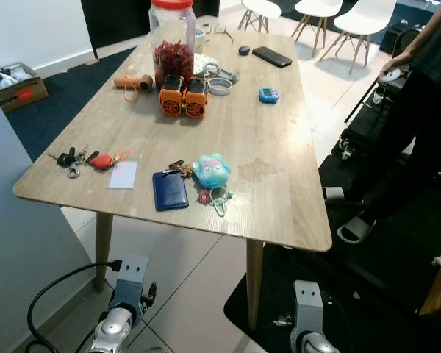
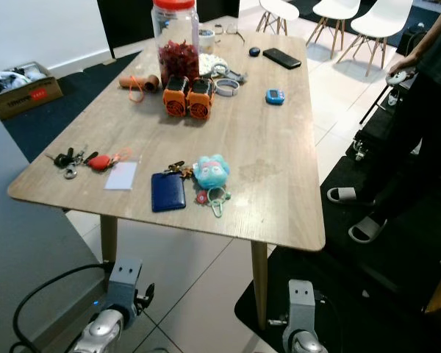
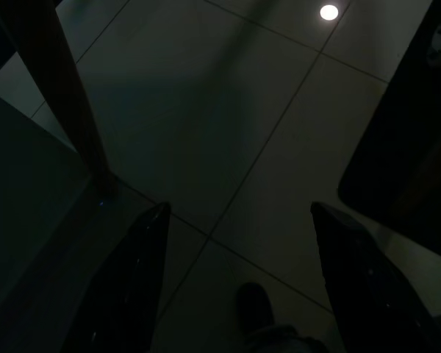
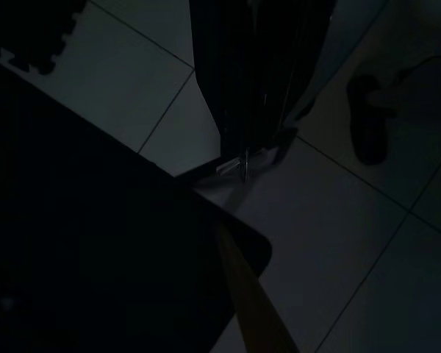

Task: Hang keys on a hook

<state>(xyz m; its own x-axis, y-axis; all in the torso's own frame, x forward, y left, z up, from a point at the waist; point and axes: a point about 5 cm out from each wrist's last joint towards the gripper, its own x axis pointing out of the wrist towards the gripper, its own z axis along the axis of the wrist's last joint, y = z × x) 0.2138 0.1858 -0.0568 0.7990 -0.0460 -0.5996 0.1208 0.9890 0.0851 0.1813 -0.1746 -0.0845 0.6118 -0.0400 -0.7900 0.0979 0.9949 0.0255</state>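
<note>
Right now your left gripper (image 3: 239, 279) hangs low over the floor tiles, fingers spread wide and empty. Your right arm (image 1: 306, 323) is moving; its fingers can't be judged. Your keys (image 1: 84, 159) lie near the table's (image 1: 279, 147) near-left corner.

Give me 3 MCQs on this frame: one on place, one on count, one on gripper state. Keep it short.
1. Where does the bunch of keys with the red fob lie on the table?
A. near the front corner on the robot's left
B. beside the phone
C. on the floor

2. How many orange gadgets stand in front of the red-lidded jar?
A. one
B. two
C. four

3. What state is the left gripper in?
A. shut on the keys
B. open, holding nothing
C. shut on a wallet

Answers:
1 A: the keys sit by that corner, next to a white card.
2 B: a pair, side by side.
3 B: in the left wrist view the fingers are spread over bare floor tiles.
</note>
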